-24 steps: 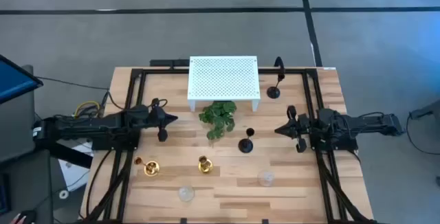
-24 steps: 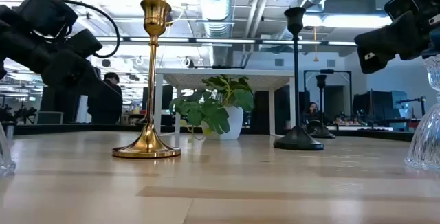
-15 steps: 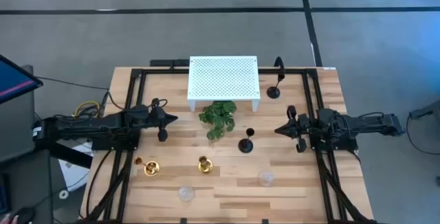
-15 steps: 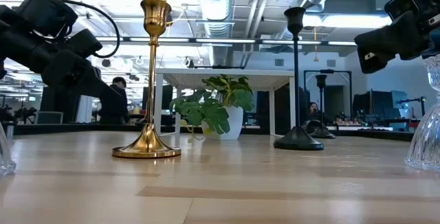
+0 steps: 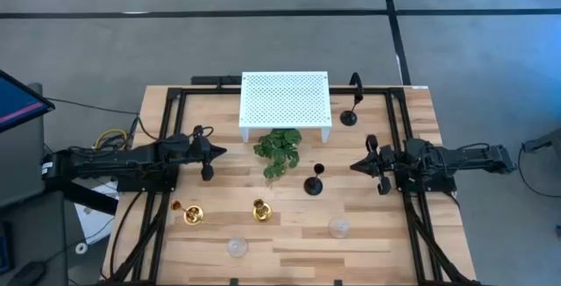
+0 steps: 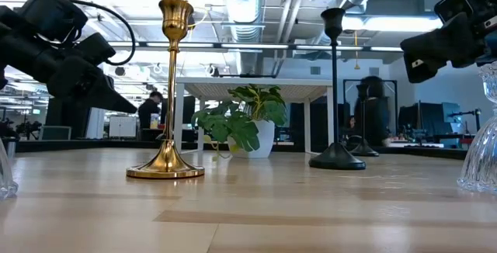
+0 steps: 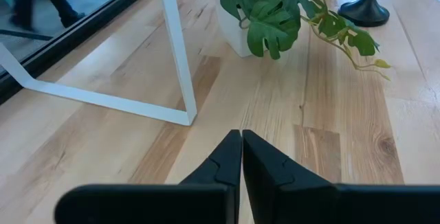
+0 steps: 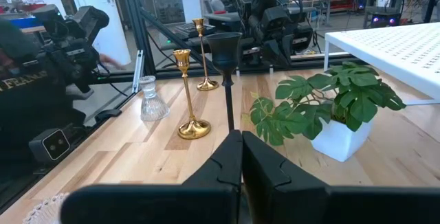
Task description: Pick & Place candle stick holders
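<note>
Brass, black metal and clear glass are sitting spread across the lower half of the table (image 5: 368, 233) in the overhead frame, none of it lifted yet. Two gold holders (image 5: 260, 209) (image 5: 192, 213) are standing at lower left. A black holder (image 5: 313, 183) is standing at the centre, another (image 5: 349, 116) at upper right. Two glass holders (image 5: 236, 247) (image 5: 339, 227) are sitting nearest the bottom edge. They look scattered on purpose, well apart, giving each arm room to reach.

The left gripper (image 5: 219, 152) is hovering at centre left, fingers pressed together, holding nothing. The right gripper (image 5: 355, 166) is mirroring it at centre right, likewise closed and empty. Between them the plant (image 5: 278, 149) is sitting below the white perforated stand (image 5: 286, 99).
</note>
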Controlling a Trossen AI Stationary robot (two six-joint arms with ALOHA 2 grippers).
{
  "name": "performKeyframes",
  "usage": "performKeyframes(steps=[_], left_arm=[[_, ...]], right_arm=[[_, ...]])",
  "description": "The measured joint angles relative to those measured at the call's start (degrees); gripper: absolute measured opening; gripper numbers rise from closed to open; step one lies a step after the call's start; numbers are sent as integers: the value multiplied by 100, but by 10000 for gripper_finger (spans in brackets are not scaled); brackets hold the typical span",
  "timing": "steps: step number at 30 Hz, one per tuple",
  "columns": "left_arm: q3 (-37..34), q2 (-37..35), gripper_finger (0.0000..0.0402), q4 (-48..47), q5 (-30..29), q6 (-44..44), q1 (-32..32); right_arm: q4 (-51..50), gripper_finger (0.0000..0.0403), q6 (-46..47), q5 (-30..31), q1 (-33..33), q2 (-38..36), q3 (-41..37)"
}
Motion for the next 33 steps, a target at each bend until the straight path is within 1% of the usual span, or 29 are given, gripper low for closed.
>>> performKeyframes(steps=[31,33], left_arm=[[2,-2,14,92,0,0,-2],[2,-2,14,115,0,0,-2]], right_arm=[[0,0,0,0,0,-2,-2],[-39,0,216,2,2,0,19]])
